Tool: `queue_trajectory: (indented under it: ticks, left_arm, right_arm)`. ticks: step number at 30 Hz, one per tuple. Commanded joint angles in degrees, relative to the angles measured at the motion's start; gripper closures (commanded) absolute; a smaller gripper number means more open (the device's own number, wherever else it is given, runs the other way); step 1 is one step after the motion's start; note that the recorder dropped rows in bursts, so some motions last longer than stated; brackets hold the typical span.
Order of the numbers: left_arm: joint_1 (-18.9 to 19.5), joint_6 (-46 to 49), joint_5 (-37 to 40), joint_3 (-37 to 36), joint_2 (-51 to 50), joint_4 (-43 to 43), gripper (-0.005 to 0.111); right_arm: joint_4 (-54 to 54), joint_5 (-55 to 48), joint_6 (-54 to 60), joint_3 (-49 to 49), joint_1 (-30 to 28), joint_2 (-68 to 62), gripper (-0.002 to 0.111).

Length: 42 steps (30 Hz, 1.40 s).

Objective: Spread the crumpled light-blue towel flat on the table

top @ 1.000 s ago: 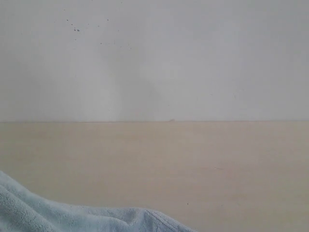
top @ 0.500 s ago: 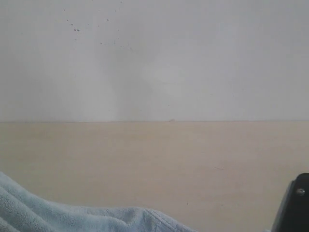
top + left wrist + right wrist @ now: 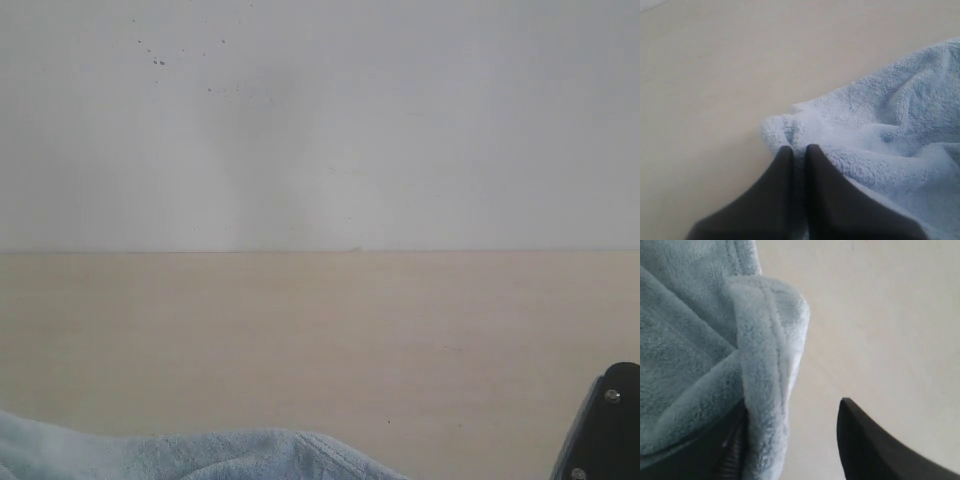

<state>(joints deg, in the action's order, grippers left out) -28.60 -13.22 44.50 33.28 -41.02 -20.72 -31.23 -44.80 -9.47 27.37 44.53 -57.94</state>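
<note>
The light-blue towel [image 3: 200, 455] lies crumpled at the near left of the beige table [image 3: 320, 330]. In the left wrist view my left gripper [image 3: 799, 148] is shut on a bunched corner of the towel [image 3: 880, 130], with fluffy cloth pinched between the two dark fingers. In the right wrist view my right gripper [image 3: 792, 405] stands open. The towel's hemmed edge [image 3: 765, 365] shows beside one finger, and the other finger [image 3: 865, 440] is apart from it over bare table [image 3: 880, 315].
A white wall [image 3: 320, 120] rises behind the table's far edge. A black part of the right arm [image 3: 605, 430] shows at the exterior view's lower right corner. Bare tabletop [image 3: 715, 75] stretches beyond the towel.
In the exterior view the towel's left part has sunk lower. A black part of the right arm has come into view at the lower right.
</note>
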Motion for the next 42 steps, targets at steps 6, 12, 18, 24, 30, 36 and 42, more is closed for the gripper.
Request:
queue_trajectory:
  ticks: [6,12,18,24,30,36,42]
  left_arm:
    - [0.07,0.49,-1.79,-0.6,0.29,0.26,0.103]
    - [0.07,0.93,-2.29,-0.6,0.29,0.02,0.103]
    - [0.07,0.93,-2.88,-0.6,0.29,0.02,0.103]
    - [0.07,0.93,-2.78,-0.6,0.29,0.02,0.103]
    - [0.07,0.93,-2.78,-0.6,0.29,0.02,0.103]
    - [0.07,0.93,-2.66,-0.6,0.29,0.02,0.103]
    - [0.07,0.93,-2.68,-0.6,0.29,-0.08,0.103]
  right_arm:
    - [5.43,2.5,5.14,0.27,0.05,3.41,0.06]
    - [5.89,2.52,7.64,2.76,0.05,3.55,0.06]
    - [16.11,2.41,19.84,7.81,0.05,3.44,0.06]
    - [16.32,0.21,25.62,7.94,0.16,3.44,0.06]
    - [18.14,3.04,27.47,9.32,0.16,-0.92,0.06]
    - [20.98,7.66,27.68,13.2,0.16,-12.68,0.06]
    - [21.42,10.1,27.93,17.47,0.16,-24.08,0.06]
